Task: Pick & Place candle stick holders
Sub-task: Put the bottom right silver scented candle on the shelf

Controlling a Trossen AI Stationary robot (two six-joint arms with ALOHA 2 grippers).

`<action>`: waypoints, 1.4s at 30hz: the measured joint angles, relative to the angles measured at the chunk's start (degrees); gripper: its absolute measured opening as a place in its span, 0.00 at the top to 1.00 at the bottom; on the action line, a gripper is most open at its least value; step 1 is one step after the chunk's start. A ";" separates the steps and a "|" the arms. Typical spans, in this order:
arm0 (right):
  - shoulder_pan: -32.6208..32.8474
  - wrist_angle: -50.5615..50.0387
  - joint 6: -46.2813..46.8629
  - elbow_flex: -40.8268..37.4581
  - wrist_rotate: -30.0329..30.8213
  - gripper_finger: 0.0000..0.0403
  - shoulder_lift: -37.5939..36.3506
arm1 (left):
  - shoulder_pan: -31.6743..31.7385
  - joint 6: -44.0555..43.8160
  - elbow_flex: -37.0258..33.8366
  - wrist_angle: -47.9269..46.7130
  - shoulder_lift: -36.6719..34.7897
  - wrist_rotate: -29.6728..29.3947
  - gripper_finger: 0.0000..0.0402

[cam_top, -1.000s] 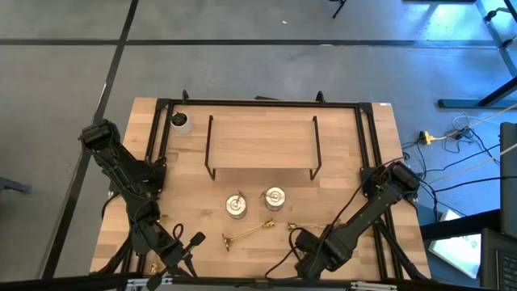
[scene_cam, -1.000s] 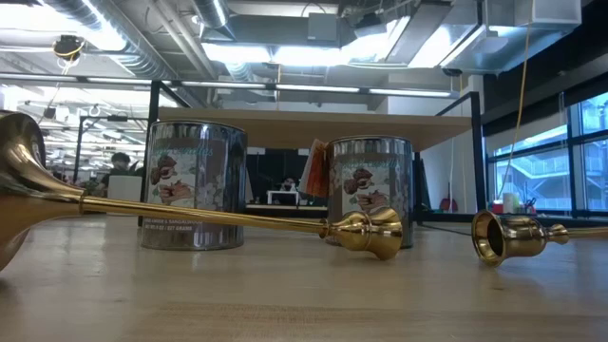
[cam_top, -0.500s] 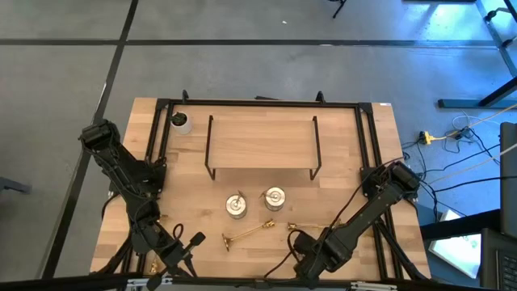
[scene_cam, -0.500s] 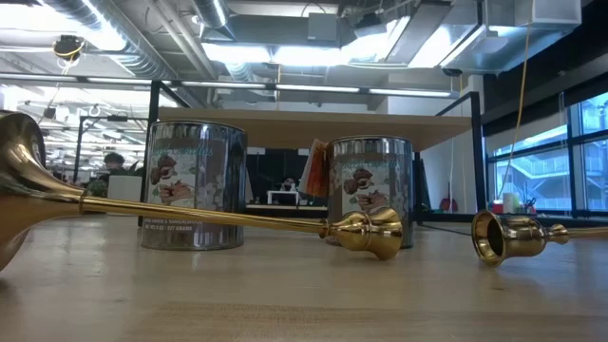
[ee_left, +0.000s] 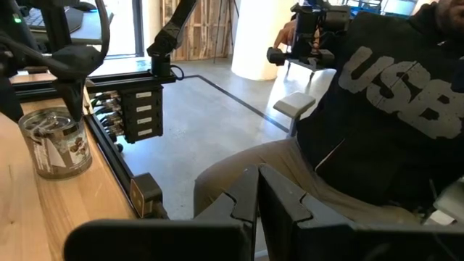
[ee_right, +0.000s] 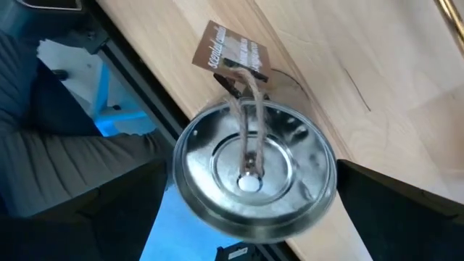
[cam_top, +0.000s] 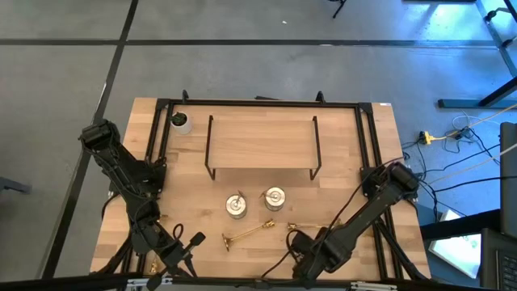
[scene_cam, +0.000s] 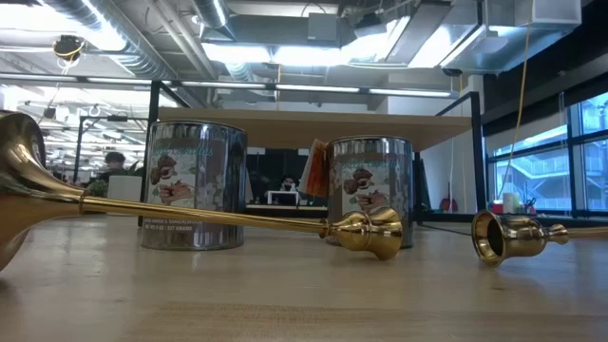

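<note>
Left of the black wire rack and well forward of it, near the worktop's front edge, the left pincer waits pressed together. One slim brass candle stick holder lies on its side in front of the rack, and two squat silvery cups stand upright between it and the rack, just apart from each other. A second brass stick lies further toward the rack's right end. Farthest forward of the rack on that side, the right pincer is spread wide around a third silvery cup. Its dark fingers are still open on both sides of the rim, so I judge it not to be pinching the cup yet. That cup is round and shiny, with a string and a brown paper tag trailing from its centre. It looks slick and wide for this grasp. Carrying it level and slowly back toward the rack, clear of the lying sticks and with the tag hanging free, should keep it from slipping.
</note>
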 joint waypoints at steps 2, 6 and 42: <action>0.01 0.11 0.03 -0.01 -0.04 0.01 0.70 | 0.00 0.00 0.00 0.00 0.00 0.00 0.99; -0.01 0.35 0.01 -0.01 -0.64 0.01 1.96 | 0.00 0.00 0.00 -0.02 0.00 0.00 0.99; -0.32 -5.05 5.53 -0.03 2.21 0.11 7.25 | 0.00 -0.46 0.00 -0.02 0.02 0.12 0.99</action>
